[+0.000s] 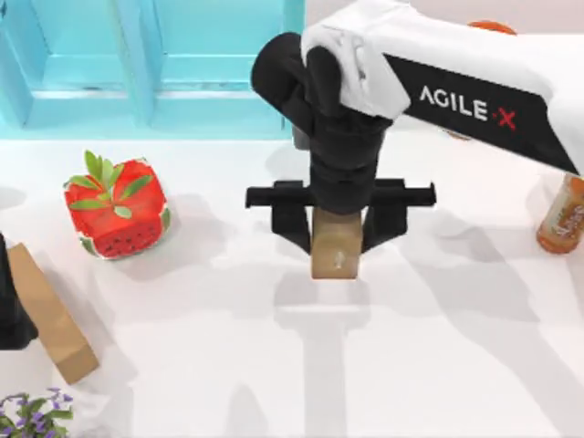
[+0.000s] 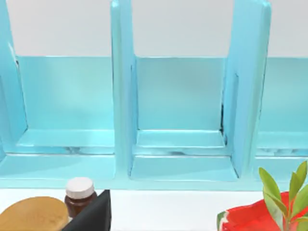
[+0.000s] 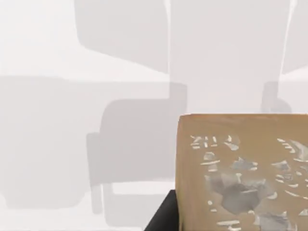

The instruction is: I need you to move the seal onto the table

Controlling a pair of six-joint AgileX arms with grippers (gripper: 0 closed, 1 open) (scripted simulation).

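The seal (image 1: 335, 257), a small tan wooden block with a pale mark on its face, hangs a little above the white table (image 1: 456, 356), near the middle. My right gripper (image 1: 336, 239) is shut on it, with one black finger on each side. The seal casts a shadow on the table just in front of it. In the right wrist view the seal (image 3: 240, 173) is close up, its carved pale face showing, above the table (image 3: 72, 57). My left gripper (image 1: 11, 310) is parked at the table's left edge.
A watermelon cube (image 1: 117, 208) sits at the left, and a tan slab box (image 1: 53, 315) lies beside the left arm. The light-blue cabinet (image 1: 155, 64) stands at the back. An orange bottle (image 1: 564, 214) is at the right edge and a flowering plant (image 1: 32, 415) at the front left.
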